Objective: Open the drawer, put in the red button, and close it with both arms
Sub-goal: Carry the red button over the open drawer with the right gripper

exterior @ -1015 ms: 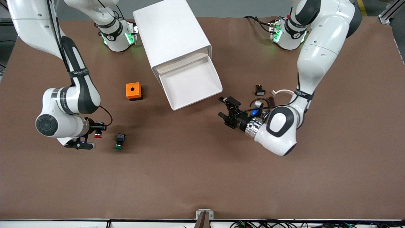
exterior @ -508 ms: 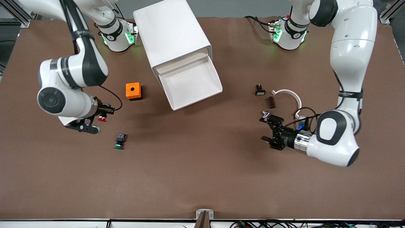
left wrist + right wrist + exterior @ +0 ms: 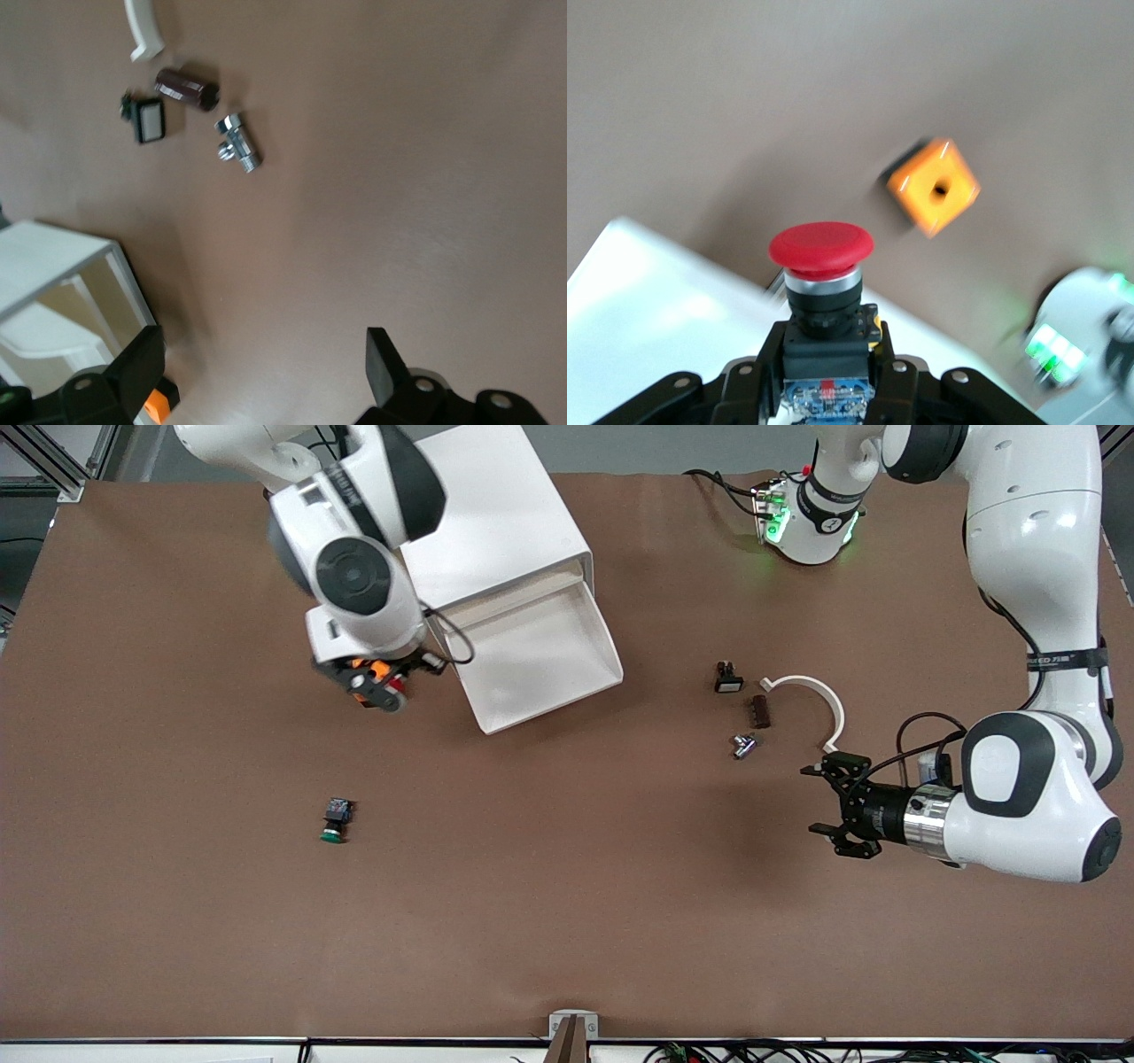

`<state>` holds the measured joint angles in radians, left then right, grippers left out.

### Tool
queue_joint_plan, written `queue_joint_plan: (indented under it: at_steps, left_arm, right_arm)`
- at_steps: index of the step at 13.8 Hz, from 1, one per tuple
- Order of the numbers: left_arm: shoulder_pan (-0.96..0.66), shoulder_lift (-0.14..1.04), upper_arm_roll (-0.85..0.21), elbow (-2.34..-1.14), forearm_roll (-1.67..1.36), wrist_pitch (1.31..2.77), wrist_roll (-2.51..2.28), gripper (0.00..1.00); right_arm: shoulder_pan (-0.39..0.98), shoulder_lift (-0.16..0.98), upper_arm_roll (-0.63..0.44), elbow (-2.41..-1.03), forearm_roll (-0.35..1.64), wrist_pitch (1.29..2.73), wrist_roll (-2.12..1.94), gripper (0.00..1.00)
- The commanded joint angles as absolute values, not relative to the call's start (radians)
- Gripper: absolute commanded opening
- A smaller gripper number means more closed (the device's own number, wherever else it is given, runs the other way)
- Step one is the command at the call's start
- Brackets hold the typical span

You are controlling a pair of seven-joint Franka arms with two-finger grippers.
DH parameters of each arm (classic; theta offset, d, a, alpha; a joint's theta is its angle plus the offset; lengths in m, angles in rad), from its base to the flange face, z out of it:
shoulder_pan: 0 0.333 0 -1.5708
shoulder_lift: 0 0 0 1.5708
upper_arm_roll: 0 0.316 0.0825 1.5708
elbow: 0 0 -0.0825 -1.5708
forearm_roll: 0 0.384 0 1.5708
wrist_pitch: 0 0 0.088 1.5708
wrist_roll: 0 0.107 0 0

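Note:
My right gripper [image 3: 379,688] is shut on the red button [image 3: 821,246], gripping its black-and-blue body with the red cap pointing away from the hand. It hangs over the orange box, beside the open drawer [image 3: 540,646]. The drawer is pulled out of the white cabinet [image 3: 483,522], and its tray looks empty. In the right wrist view my right gripper [image 3: 824,347] has white drawer plastic [image 3: 647,301] below it. My left gripper [image 3: 811,800] is open and empty over bare table toward the left arm's end. Its fingers [image 3: 385,363] stand wide apart in the left wrist view.
The orange box [image 3: 934,186] with a hole lies under my right hand. A green-capped button [image 3: 334,821] lies nearer the front camera. A small black switch [image 3: 728,677], a brown cylinder [image 3: 759,710], a metal fitting [image 3: 742,745] and a white curved piece [image 3: 811,691] lie near my left gripper.
My right arm has lifted the red button and carried it toward the drawer, over the orange box. My left arm has drawn away from the drawer toward its own end of the table.

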<state>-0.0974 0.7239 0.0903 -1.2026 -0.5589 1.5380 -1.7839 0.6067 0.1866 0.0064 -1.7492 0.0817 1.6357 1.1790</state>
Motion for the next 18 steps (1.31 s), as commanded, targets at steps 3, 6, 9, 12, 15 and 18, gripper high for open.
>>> queue_joint_plan:
  at_steps: [3,6,9,12,15,18]
  left_arm:
    - [-0.12,0.647,0.103,-1.209,-0.41,1.536,-1.528,1.0]
    - [-0.12,0.626,0.1,-1.212,-0.407,1.543,-1.315,1.0]
    - [-0.143,0.614,0.1,-1.218,-0.365,1.559,-1.208,1.0]
    - [-0.21,0.568,0.089,-1.245,-0.263,1.58,-1.031,1.0]
    - [-0.227,0.531,0.066,-1.307,-0.23,1.58,-0.911,1.0]
    - [-0.227,0.525,0.016,-1.333,-0.2,1.586,-0.882,1.0]
  right_arm:
    - [0.663,0.201,-0.009,-1.736,0.253,1.768,1.432,0.28]
    - [0.704,0.213,-0.011,-1.767,0.261,1.92,1.576,0.28]
    - [0.747,0.27,-0.011,-1.781,0.259,1.98,1.661,0.29]
    - [0.778,0.311,-0.011,-1.783,0.259,2.026,1.678,0.29]
    - [0.785,0.344,-0.011,-1.784,0.259,2.051,1.681,0.3]
    - [0.784,0.363,-0.011,-1.784,0.261,2.068,1.681,0.31]
